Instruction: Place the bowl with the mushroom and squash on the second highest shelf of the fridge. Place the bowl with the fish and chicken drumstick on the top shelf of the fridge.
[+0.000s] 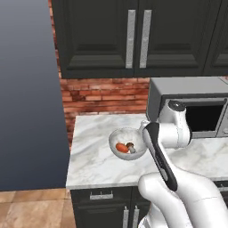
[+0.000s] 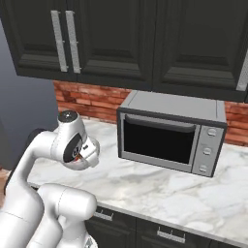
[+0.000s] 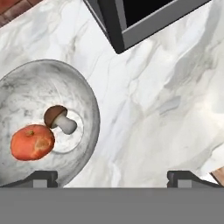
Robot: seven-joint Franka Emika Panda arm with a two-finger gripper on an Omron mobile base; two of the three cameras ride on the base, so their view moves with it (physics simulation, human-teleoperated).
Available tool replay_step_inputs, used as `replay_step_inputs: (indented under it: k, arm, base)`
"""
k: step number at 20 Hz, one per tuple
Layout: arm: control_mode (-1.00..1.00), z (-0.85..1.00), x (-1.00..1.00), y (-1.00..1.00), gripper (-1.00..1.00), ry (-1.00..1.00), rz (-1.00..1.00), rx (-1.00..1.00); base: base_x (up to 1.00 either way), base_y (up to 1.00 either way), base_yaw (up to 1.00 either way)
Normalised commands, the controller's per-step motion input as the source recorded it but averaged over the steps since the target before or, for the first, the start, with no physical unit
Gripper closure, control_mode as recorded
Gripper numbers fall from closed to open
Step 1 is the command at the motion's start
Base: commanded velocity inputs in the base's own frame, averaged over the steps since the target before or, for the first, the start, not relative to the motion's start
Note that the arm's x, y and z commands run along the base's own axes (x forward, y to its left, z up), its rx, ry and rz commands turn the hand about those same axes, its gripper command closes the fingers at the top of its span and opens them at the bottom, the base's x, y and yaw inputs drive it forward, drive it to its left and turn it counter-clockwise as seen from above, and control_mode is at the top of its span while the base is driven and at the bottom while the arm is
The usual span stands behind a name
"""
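The pale marbled bowl stands on the white marble counter, left of the microwave. In it lie an orange squash and a brown-capped mushroom. The left base view shows the same bowl, partly behind my forearm. My gripper hangs open above the counter. Its left fingertip is over the bowl's near rim, its right one over bare marble, and nothing is between them. The fridge's grey side rises left of the counter, with its shelves hidden. The bowl with the fish and chicken drumstick is out of view.
A grey microwave stands on the counter against the brick wall, and its corner is close to the bowl. Dark cabinets hang overhead. The counter's front edge runs above dark drawers.
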Motion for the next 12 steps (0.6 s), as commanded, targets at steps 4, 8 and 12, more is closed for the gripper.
replay_step_inputs:
  k: [4,8,12]
  arm:
    - [-1.0,-0.48,0.66,0.03,-1.0,0.21,0.01,0.0]
    - [-1.0,-0.24,0.29,0.03,-1.0,0.1,0.01,0.03]
    - [-1.0,-0.42,0.39,0.07,-1.0,0.0,0.0,0.01]
  base:
    - [0.0,0.0,0.0]
    - [0.0,0.0,0.0]
    - [0.0,0.0,0.0]
